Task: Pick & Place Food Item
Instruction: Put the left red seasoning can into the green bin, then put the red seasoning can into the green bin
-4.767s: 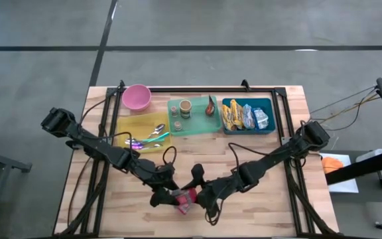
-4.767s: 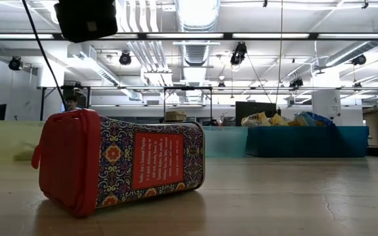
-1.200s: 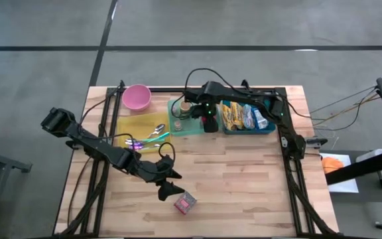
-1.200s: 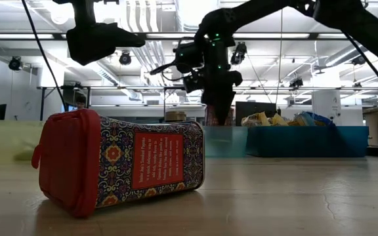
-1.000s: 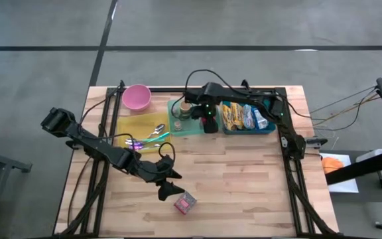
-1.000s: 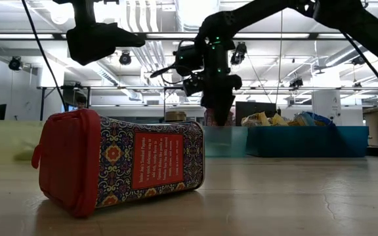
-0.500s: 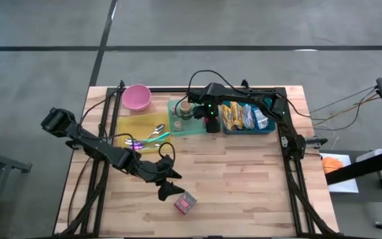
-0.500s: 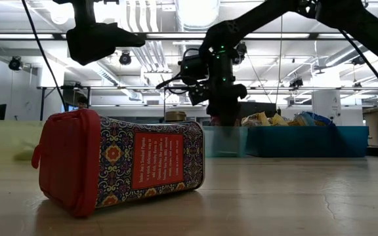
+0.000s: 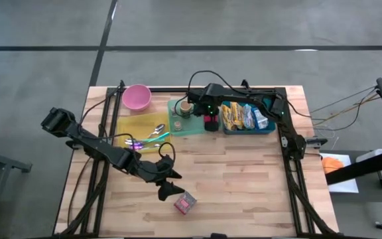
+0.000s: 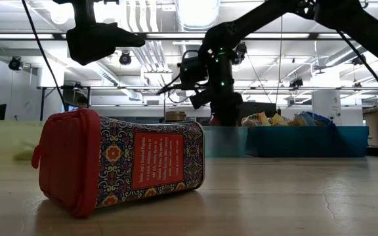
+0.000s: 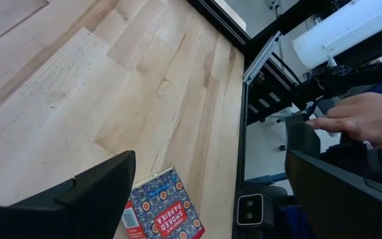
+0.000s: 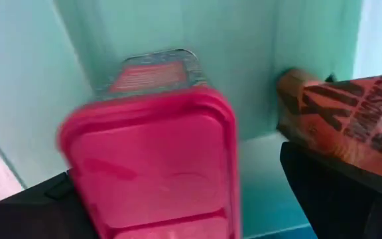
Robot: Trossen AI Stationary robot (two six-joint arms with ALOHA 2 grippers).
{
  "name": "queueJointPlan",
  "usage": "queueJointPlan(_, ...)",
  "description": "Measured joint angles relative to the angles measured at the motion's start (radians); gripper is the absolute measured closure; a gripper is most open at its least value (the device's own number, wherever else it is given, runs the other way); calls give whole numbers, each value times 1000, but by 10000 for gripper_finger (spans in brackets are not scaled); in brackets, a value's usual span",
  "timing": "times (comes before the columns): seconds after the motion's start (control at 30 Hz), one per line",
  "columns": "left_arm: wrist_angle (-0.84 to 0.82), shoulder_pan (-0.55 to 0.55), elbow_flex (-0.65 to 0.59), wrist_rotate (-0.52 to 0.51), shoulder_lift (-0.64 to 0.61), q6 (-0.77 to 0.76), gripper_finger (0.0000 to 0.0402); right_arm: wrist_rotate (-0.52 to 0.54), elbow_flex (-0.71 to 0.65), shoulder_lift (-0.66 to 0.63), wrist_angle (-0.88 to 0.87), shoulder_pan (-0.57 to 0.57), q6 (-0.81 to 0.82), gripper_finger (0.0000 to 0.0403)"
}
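on the pale wooden table, the right gripper is hanging fingers apart over a red-lidded tin in the green tray — left gripper spread too.

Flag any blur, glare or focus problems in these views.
Right wrist view: the red-lidded tin is smeared by motion blur. Low view: the paprika tin up close is sharp, ceiling lights flare, and the arms are dark silhouettes. High view: even light, no glare. Left wrist view: sharp.

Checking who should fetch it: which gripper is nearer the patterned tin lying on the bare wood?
Left. The left gripper hovers beside the patterned tin; the right gripper is far off over the green tray.
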Motion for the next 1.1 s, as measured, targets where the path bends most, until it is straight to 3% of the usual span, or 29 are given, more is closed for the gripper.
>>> queueJointPlan(0.73,0,0,0,0,0,0,10,-19,-11,-256,-58,150,111,137)
queueJointPlan(1.1,0,0,0,0,0,0,10,-38,-128,-402,-30,329,187,264)
